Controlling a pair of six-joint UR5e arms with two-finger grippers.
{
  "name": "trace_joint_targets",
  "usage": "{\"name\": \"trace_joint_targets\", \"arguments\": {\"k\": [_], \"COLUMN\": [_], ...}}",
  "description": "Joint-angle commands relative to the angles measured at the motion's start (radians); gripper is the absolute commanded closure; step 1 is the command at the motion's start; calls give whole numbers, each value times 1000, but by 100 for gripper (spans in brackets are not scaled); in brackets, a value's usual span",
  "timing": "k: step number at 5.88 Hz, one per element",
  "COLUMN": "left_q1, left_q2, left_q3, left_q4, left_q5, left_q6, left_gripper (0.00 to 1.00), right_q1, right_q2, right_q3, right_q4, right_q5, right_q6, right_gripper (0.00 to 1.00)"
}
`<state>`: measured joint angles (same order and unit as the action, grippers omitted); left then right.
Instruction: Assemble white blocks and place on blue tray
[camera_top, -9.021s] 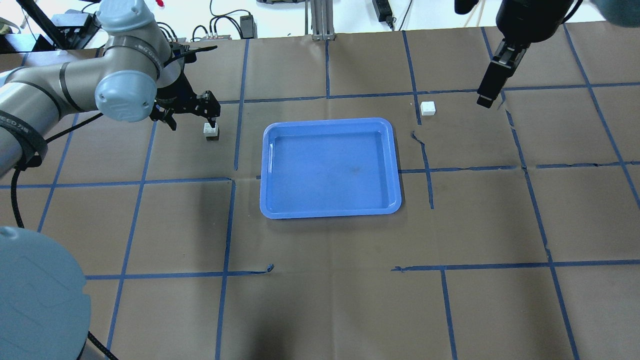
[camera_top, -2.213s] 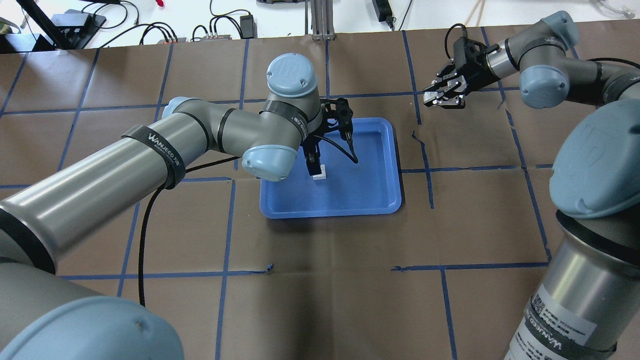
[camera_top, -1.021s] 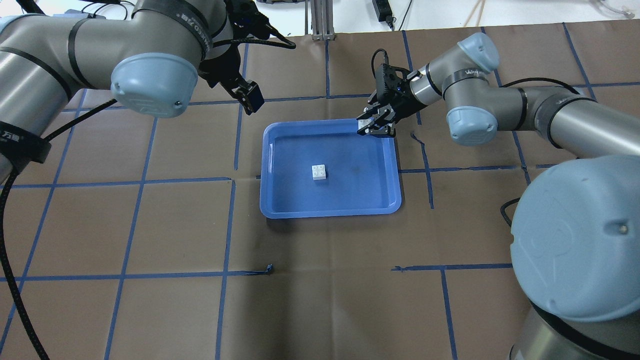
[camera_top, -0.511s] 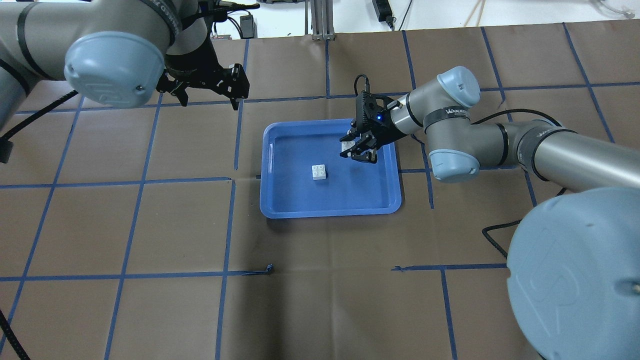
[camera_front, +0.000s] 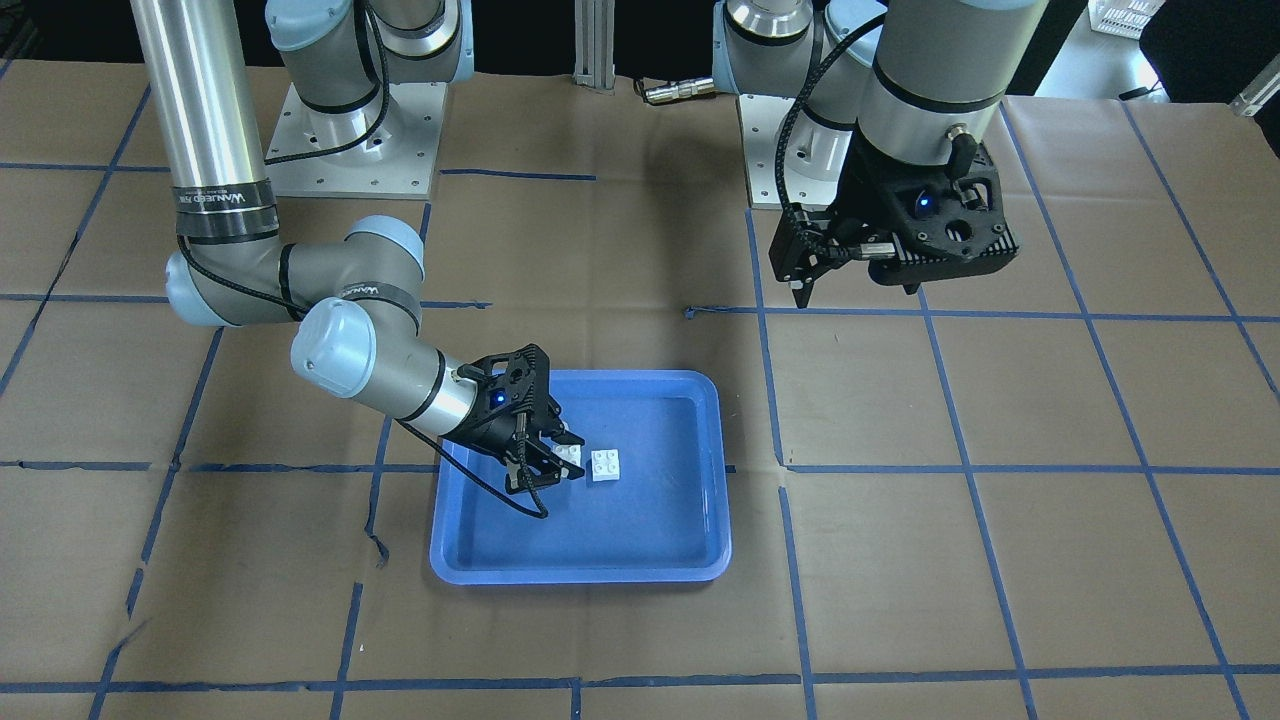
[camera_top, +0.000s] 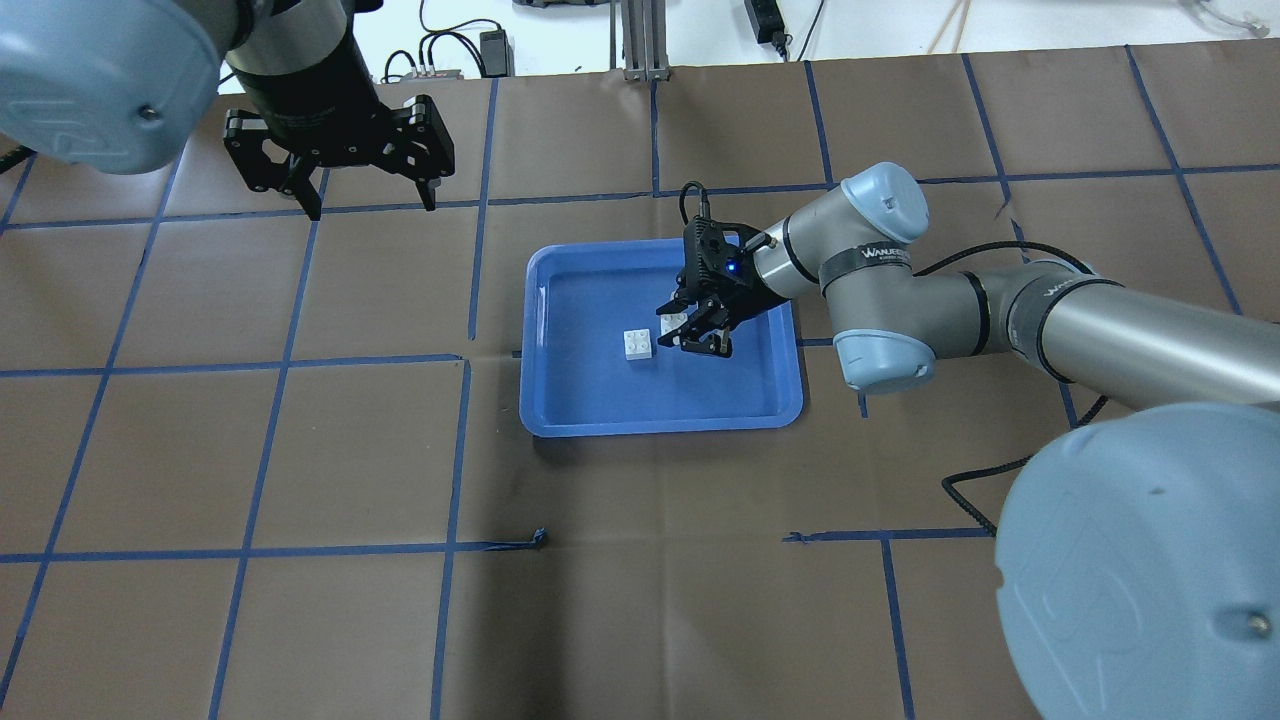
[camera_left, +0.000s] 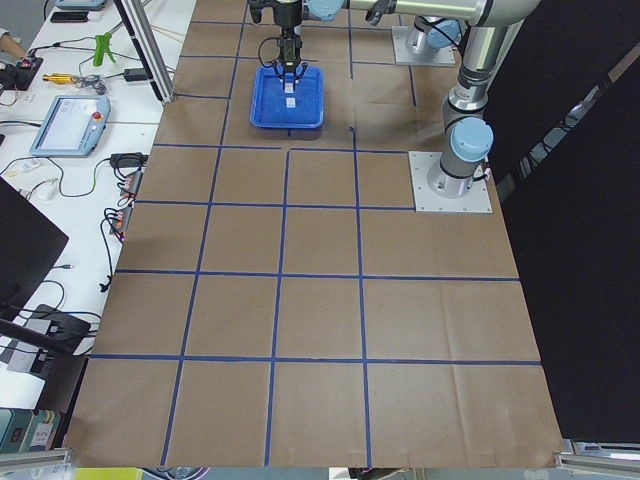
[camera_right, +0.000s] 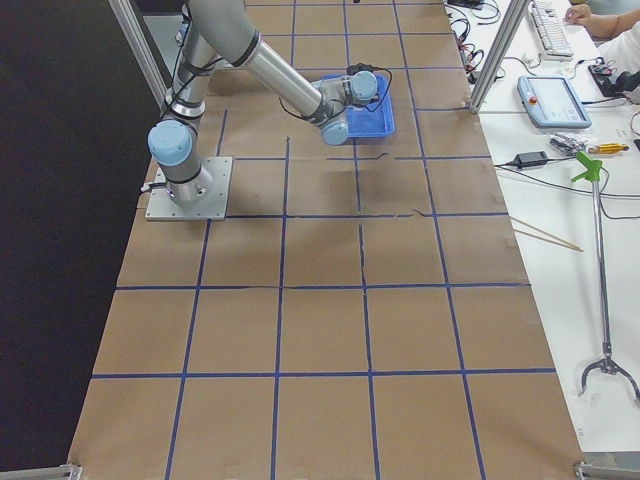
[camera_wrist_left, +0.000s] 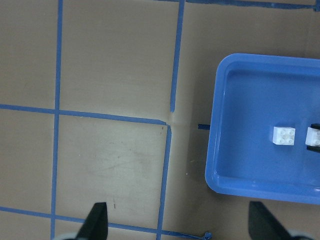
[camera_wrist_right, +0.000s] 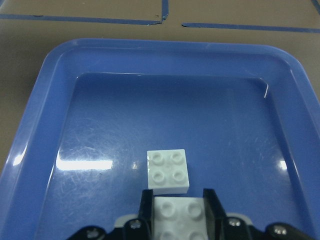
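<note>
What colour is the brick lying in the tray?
The loose block is white; right wrist view shows it best.

We see a surface (camera_top: 330, 640) covered in brown paper, gridded with blue tape (camera_top: 300, 550); beside it lie a teach pendant (camera_right: 553, 100) and a long grabber stick (camera_right: 599, 270).

Right arm: bent at the elbow, reaching low over the blue tray (camera_top: 660, 426).
Right gripper (camera_top: 688, 333): fingers clamped on a white block (camera_wrist_right: 179, 219).
Left gripper (camera_top: 372, 205): fingers spread wide, raised, off the tray's left side.
</note>
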<state>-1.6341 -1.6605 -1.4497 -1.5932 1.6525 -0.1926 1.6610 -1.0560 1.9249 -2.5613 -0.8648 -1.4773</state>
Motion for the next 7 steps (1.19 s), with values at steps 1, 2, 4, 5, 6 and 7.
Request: {"name": "trace_joint_targets", "arguments": {"k": [1, 2, 4, 5, 6, 7], "left_q1": [28, 19, 30, 28, 29, 25], "left_q2": [24, 36, 45, 38, 56, 71], "left_q3": [-11, -15, -81, -119, -115, -123], "left_q4": [-16, -5, 86, 167, 167, 150], "left_q5": [-55, -54, -56, -54, -50, -48], "left_q6": [-1, 22, 58, 61, 59, 59], "left_gripper": [1, 1, 1, 1, 1, 1], "right_q1": [2, 2, 5, 5, 5, 5], "right_q2": [10, 14, 19, 21, 39, 51], "right_q3": [34, 34, 32, 31, 28, 28], "right_q4": [-46, -48, -57, -57, -71, -95], "right_q5": [1, 1, 3, 3, 3, 6], "right_q6": [-1, -1, -1, -4, -8, -6], "right_gripper": [69, 69, 69, 69, 69, 69]}}
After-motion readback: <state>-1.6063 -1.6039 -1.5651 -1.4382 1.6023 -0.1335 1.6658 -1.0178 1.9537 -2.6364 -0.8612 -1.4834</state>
